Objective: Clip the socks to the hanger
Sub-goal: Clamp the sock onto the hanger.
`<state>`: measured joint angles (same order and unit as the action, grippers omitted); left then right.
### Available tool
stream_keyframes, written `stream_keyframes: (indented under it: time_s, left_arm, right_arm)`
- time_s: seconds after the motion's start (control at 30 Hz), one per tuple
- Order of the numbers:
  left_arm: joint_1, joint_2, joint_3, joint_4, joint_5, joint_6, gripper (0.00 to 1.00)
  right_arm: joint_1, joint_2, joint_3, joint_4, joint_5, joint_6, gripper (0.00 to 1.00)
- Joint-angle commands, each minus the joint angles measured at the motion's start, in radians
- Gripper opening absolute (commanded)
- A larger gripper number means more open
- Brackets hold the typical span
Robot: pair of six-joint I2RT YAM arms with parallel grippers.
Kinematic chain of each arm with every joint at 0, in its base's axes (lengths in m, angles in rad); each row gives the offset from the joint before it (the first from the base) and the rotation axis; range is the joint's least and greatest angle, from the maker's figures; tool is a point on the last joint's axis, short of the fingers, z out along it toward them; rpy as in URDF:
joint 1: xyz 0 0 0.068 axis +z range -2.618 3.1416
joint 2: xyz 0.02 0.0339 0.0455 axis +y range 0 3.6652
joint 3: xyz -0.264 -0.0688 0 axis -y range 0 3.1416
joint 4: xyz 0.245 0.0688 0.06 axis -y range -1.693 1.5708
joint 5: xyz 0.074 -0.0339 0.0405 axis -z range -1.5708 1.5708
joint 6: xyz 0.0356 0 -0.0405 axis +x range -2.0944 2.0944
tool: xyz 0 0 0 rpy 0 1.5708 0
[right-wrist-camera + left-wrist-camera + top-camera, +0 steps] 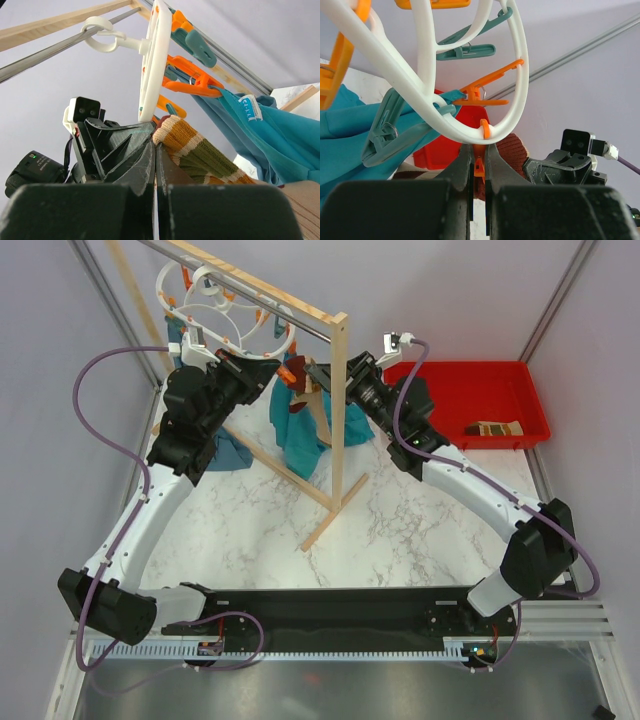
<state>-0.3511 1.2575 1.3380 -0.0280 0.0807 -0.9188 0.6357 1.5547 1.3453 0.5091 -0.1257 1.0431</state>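
Observation:
The white hanger (215, 305) hangs by its hook on the rack's metal rail, with orange and teal clips on its rings. My left gripper (478, 150) is shut on a small orange clip (479, 169) under the hanger's lower ring (470, 131). My right gripper (155, 144) is shut on the top edge of a striped sock (200, 155) and holds it up right beside that clip; the sock's brown end (514, 149) shows just behind my left fingers. In the top view the two grippers meet at the rack post, left (272, 375) and right (318, 373). A second striped sock (493, 428) lies in the red bin.
A wooden rack (340, 400) with a metal rail stands across the back left, its foot reaching mid-table. Teal cloths (298, 435) hang clipped to the hanger below the grippers. A red bin (470, 400) sits at the back right. Walls close in on both sides.

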Motion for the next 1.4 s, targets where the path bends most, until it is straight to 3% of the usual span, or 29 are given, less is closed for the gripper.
stream_keyframes:
  time_s: [0.0, 0.6, 1.07, 1.37]
  left_arm:
    - [-0.006, -0.003, 0.029, -0.016, 0.01, -0.018, 0.02]
    - [-0.003, -0.027, 0.0, 0.022, 0.059, -0.189, 0.02]
    - [0.001, -0.049, 0.003, 0.01, 0.045, -0.193, 0.02]
    - [0.001, -0.021, 0.007, 0.049, 0.09, -0.213, 0.02]
  right_arm:
    - [0.001, 0.005, -0.005, 0.057, -0.009, 0.009, 0.0]
    - [-0.01, -0.037, -0.072, 0.126, 0.004, 0.008, 0.0]
    - [-0.097, -0.117, -0.228, 0.235, -0.04, 0.083, 0.0]
    - [-0.103, -0.075, -0.21, 0.293, -0.098, 0.152, 0.0]
